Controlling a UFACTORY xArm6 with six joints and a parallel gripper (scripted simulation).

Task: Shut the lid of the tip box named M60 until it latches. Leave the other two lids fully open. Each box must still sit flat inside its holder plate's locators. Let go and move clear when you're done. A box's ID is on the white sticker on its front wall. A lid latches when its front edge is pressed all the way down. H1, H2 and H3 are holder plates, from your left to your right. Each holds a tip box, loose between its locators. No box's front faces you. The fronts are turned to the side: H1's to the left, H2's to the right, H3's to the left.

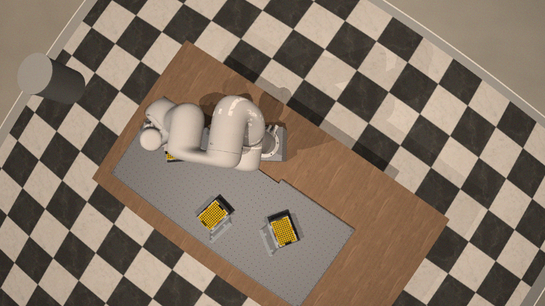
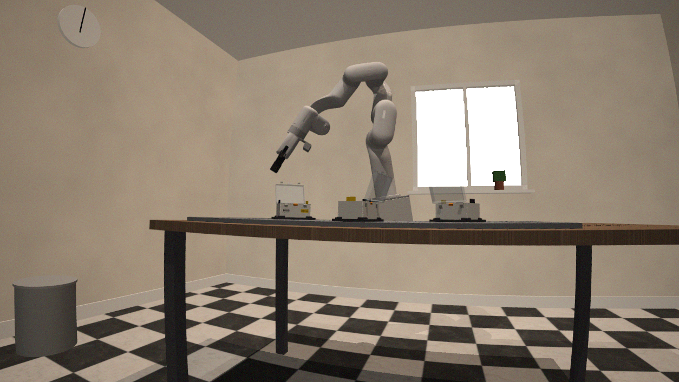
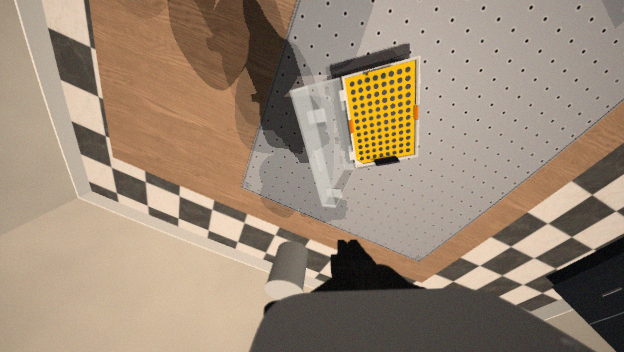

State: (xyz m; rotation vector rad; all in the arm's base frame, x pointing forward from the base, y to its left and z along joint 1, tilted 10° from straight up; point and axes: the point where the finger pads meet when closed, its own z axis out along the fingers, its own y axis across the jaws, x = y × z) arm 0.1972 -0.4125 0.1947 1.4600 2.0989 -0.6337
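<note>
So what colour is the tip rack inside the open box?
Yellow with dark holes, clearest in the wrist view.

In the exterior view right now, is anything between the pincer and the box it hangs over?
Nothing but air. The shut pincer hangs above the left box, whose lid stands upright and open; the exterior view shows the gap best.

Three tip boxes on the table, one [image 2: 293, 208] just below the gripper [image 2: 276, 164], two more [image 2: 357, 209] [image 2: 457, 209] off to its far side, three open lids, one arm, one bin [image 2: 45, 315], one window [image 2: 466, 136], one wall clock [image 2: 78, 25].
</note>
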